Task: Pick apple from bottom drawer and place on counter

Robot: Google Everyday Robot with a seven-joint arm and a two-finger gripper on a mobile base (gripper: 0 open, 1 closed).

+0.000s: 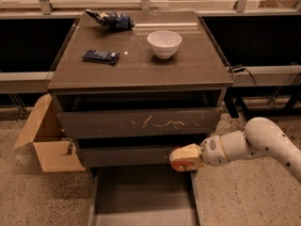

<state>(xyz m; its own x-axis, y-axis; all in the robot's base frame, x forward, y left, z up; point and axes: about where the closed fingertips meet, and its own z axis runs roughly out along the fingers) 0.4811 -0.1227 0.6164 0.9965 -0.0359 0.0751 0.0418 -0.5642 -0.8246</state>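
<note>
My gripper (184,158) hangs just above the right back corner of the open bottom drawer (141,197), level with the middle drawer front. Its cream fingers are closed around the apple (175,166), of which only a reddish sliver shows at the lower left of the fingers. The drawer's flat grey floor shows nothing on it. The counter (141,67) is the glossy top of the cabinet, well above the gripper. My white arm (263,140) reaches in from the right.
On the counter stand a white bowl (164,43), a dark blue packet (100,56) and a crumpled blue bag (112,19). The white-scratched top drawer front (141,122) stands slightly open. An open cardboard box (47,142) sits on the floor at the left.
</note>
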